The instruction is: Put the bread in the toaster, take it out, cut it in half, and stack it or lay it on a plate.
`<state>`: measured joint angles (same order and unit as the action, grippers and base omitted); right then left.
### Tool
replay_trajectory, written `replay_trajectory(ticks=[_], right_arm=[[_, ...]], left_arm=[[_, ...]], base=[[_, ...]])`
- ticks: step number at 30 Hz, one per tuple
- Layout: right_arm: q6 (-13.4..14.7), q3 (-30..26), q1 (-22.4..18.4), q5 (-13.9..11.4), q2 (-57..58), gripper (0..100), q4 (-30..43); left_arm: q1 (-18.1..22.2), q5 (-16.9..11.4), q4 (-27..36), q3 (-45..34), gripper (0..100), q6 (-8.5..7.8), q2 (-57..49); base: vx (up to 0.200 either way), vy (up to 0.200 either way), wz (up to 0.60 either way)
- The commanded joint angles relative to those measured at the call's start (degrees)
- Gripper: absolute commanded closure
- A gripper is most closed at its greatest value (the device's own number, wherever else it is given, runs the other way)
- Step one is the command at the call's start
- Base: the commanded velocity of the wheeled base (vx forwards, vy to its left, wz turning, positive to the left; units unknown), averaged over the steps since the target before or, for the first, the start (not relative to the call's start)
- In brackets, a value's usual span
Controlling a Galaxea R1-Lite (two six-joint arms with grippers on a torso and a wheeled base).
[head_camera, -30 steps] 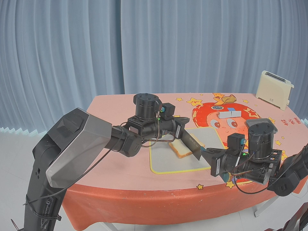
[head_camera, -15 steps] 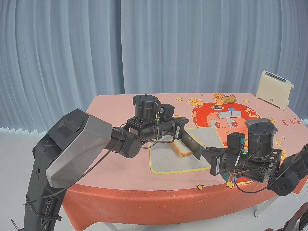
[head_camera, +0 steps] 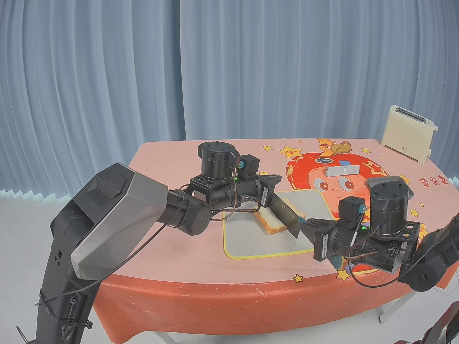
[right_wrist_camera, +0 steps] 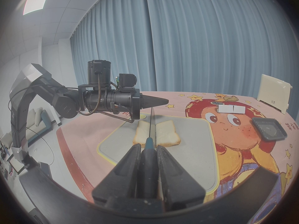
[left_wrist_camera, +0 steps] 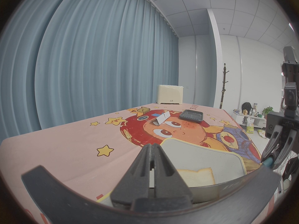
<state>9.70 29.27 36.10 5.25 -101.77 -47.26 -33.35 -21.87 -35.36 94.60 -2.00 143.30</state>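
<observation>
Place: a lab or office room (dressed up as a small kitchen corner).
Walls: blue curtain (head_camera: 143,58) from ceiling to floor; plain white wall (left_wrist_camera: 255,75) beyond.
Ceiling: grid tiles (left_wrist_camera: 199,3) with a panel light (right_wrist_camera: 35,2).
Furnishing: coat stand (left_wrist_camera: 223,84); low shelf (left_wrist_camera: 249,115) with plants and bottles.
Table: cartoon tablecloth (head_camera: 191,244); toaster (head_camera: 409,133) at the far corner.

our left gripper (left_wrist_camera: 152,153) has its fingers pressed together close to the bread slice (left_wrist_camera: 196,177) on the yellow-rimmed cutting mat (left_wrist_camera: 199,153). a knife (left_wrist_camera: 224,187) runs across the middle of the bread, its teal handle clamped in the right gripper (left_wrist_camera: 271,159). far back we see the toaster (left_wrist_camera: 169,94) and a black tray (left_wrist_camera: 191,115).
</observation>
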Motion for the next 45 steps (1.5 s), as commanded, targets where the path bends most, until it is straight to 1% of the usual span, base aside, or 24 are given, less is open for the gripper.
replay_trajectory(ticks=[1, 4, 5, 16, 18, 21, 24, 25, 26, 27, 31, 34, 45], right_arm=[[-0.04, 0.0, 0.03, 0.02, 0.25, 100, -0.11], [-0.04, -0.09, 0.03, -0.07, 0.43, 100, -0.02], [-0.04, -0.09, 0.03, -0.07, 0.43, 0, -0.11], [0.32, 0.61, -0.5, -0.07, 1.84, 0, -0.02], [0.23, 0.61, -0.68, -0.07, 4.82, 0, 0.86], [0.23, 0.88, -0.76, -0.07, 5.88, 0, 1.74], [-0.48, 4.04, -1.73, -0.07, 6.93, 0, 7.8], [-0.65, 5.36, -1.64, -0.07, 7.55, 0, 11.23], [-0.65, 5.36, -1.64, -0.07, 7.55, 0, 11.23], [-1.09, 7.82, -1.2, -0.07, 8.69, 0, 18.61], [-1.62, 11.07, -0.85, -0.07, 9.13, 0, 25.91], [-1.62, 12.65, -0.85, -0.07, 8.52, 0, 27.66], [-1.71, 11.86, -0.76, -0.07, 5.88, 0, 27.66]], left_arm=[[-0.04, -0.1, 0.21, 0.06, 100, -0.02, 0.49], [-0.04, -0.01, 0.21, 0.15, 100, -0.02, 0.75], [-0.04, -0.1, 0.21, 0.23, 100, -0.02, 0.84], [-0.04, -0.01, 0.21, 0.15, 100, -0.02, 0.84], [-0.13, -0.1, 0.21, 0.06, 100, -0.02, 0.84], [-0.13, -0.01, 0.21, 0.15, 100, -0.02, 0.84], [-0.13, -0.1, 0.3, 0.5, 100, -0.02, 0.84], [-0.13, -0.1, 0.21, 0.5, 100, -0.02, 0.84], [-0.13, -0.1, 0.21, 0.5, 100, -0.02, 0.84], [-0.13, -0.1, 0.3, 0.5, 100, -0.02, 0.75], [-0.13, -0.1, 0.3, 0.5, 100, -0.02, 0.84], [-0.13, -0.01, 0.3, 0.5, 100, -0.02, 0.84], [-0.13, -0.1, 0.3, 0.59, 100, -0.02, 0.75]], base=[[0.0, 0.0, 0.0], [0.0, 0.0, 0.0], [0.0, 0.0, 0.0], [0.0, 0.0, 0.0], [0.0, 0.0, 0.0], [0.0, 0.0, 0.0], [0.0, 0.0, 0.0], [0.0, 0.0, 0.0], [0.0, 0.0, 0.0], [0.0, 0.0, 0.0], [0.0, 0.0, 0.0], [0.0, 0.0, 0.0], [0.0, 0.0, 0.0]])
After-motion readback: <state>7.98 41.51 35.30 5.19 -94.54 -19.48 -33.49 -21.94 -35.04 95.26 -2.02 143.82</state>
